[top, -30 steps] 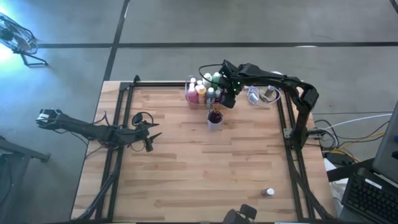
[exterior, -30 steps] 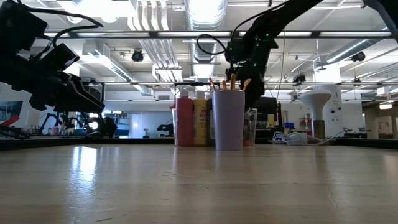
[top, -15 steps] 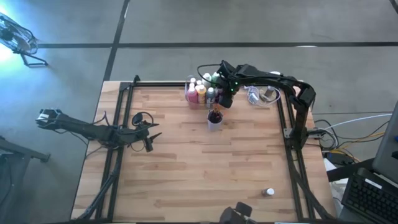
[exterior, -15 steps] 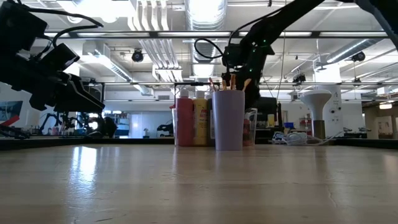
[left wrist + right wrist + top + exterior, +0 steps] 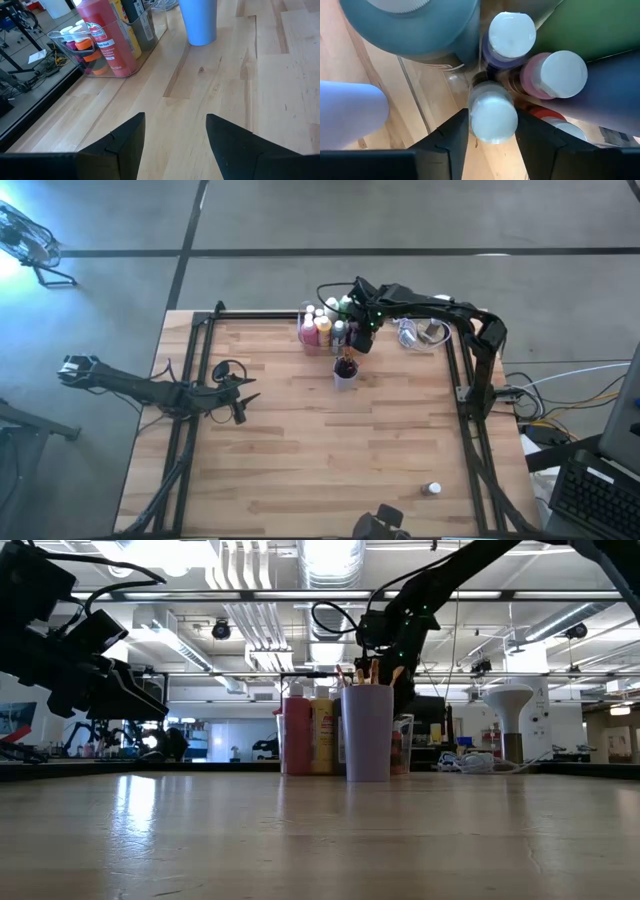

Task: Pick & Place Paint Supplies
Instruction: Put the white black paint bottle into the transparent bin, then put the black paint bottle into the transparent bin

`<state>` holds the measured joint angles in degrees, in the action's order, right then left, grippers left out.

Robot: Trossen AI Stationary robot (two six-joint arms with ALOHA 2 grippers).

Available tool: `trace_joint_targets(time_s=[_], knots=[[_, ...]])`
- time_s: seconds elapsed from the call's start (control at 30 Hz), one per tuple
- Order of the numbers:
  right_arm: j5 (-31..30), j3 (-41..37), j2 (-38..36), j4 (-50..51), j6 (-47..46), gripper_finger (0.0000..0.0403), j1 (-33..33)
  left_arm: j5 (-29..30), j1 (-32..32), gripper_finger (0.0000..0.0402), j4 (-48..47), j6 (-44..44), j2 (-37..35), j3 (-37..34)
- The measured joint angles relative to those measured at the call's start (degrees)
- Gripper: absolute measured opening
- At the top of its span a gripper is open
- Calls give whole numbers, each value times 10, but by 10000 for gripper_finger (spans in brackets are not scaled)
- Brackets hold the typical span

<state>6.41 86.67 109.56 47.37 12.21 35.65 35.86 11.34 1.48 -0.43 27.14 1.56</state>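
A clear container (image 5: 322, 330) at the table's far middle holds the paint bottles: tall red (image 5: 102, 40), green (image 5: 590, 25) and blue ones, and small white-capped purple (image 5: 512, 35) and pink (image 5: 562, 74) ones. Just in front stands a pale cup (image 5: 345, 373) with paintbrushes sticking out. My right gripper (image 5: 492, 112) points down into the container, open, its fingers close on either side of a small white-capped bottle (image 5: 493, 116) that stands among the others. I cannot tell whether they touch it. My left gripper (image 5: 240, 405) waits open, above the table's left side.
One small white-capped bottle (image 5: 431, 490) stands alone near the table's near right corner. A clear tangle (image 5: 422, 332) lies at the far right beside the container. Black frame rails (image 5: 470, 430) run along the table's sides. Bare wood lies between the arms.
My right gripper has sunk a little over the container and then kept still.
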Motion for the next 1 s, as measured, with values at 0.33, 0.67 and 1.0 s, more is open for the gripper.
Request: trace_joint_targets(time_s=[0.33, 0.67, 1.0], knots=[[-4, 0, -5, -8, 9, 173, 0, 0, 0, 216, 0, 0, 0, 0], [-4, 0, -10, -8, 16, 136, -1, 0, 0, 216, 0, 0, 0, 0], [-5, 27, -26, 49, 20, 122, -3, 0, 0, 216, 0, 0, 0, 0]])
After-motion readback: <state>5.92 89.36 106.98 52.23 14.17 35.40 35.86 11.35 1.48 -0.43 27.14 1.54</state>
